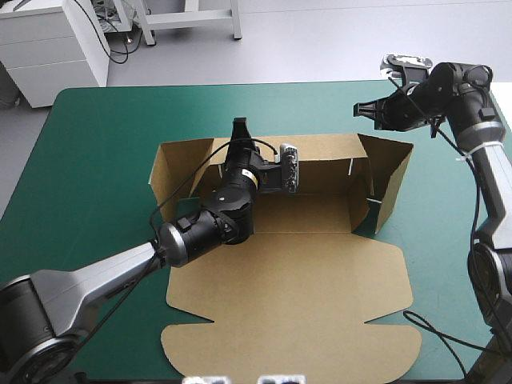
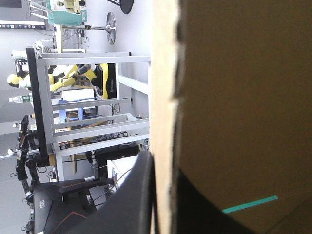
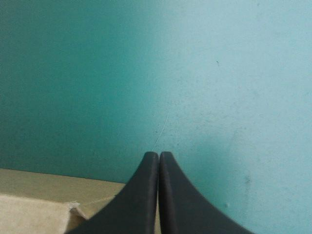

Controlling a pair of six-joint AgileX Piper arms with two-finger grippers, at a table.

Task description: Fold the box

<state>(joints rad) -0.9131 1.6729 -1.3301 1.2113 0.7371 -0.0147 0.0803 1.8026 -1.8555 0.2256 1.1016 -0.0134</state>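
Note:
The brown box (image 1: 304, 304) lies mid-table with its lid flat toward the near edge. Its back wall (image 1: 320, 156) and both side walls are raised. My left gripper (image 1: 239, 128) sits at the top of the back wall near the box's left end. In the left wrist view this gripper (image 2: 163, 163) is shut on the wall's edge (image 2: 163, 73), one black finger (image 2: 136, 195) on each side of the board. My right gripper (image 1: 358, 109) hovers shut over the teal-green cover, just beyond the box's far right corner. In the right wrist view its fingertips (image 3: 159, 156) meet, with a box edge (image 3: 39, 204) beside them.
Bare teal-green cover (image 1: 104, 144) runs left of the box and along the far edge (image 1: 240, 86). The raised right wall (image 1: 394, 180) stands under the right arm. The lid's front tabs (image 1: 184, 348) come close to the table's near edge.

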